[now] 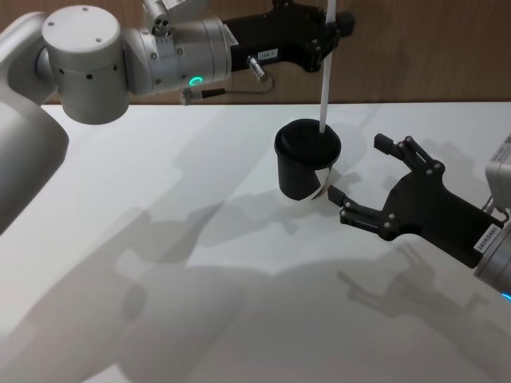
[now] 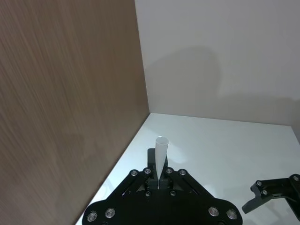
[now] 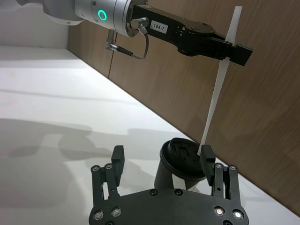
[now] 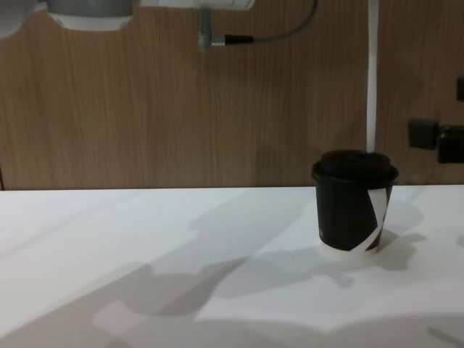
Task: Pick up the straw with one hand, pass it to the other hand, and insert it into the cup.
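The white straw (image 1: 326, 72) stands nearly upright, with my left gripper (image 1: 326, 38) shut on its upper part. Its lower end meets the far edge of the lid of the black cup (image 1: 307, 159); I cannot tell whether it is through the lid. From the left wrist, the straw (image 2: 161, 154) rises between the shut fingers (image 2: 149, 174). My right gripper (image 1: 358, 169) is open just right of the cup, holding nothing. In the right wrist view the cup (image 3: 180, 164) sits just beyond its spread fingers (image 3: 117, 157), below the straw (image 3: 220, 79). The chest view has the cup (image 4: 355, 206) and straw (image 4: 373, 80).
The white table (image 1: 160, 239) stretches wide to the left and front of the cup. A brown wooden wall (image 1: 415, 64) runs along the table's far edge, close behind the left gripper. A grey cable (image 1: 231, 92) loops under the left wrist.
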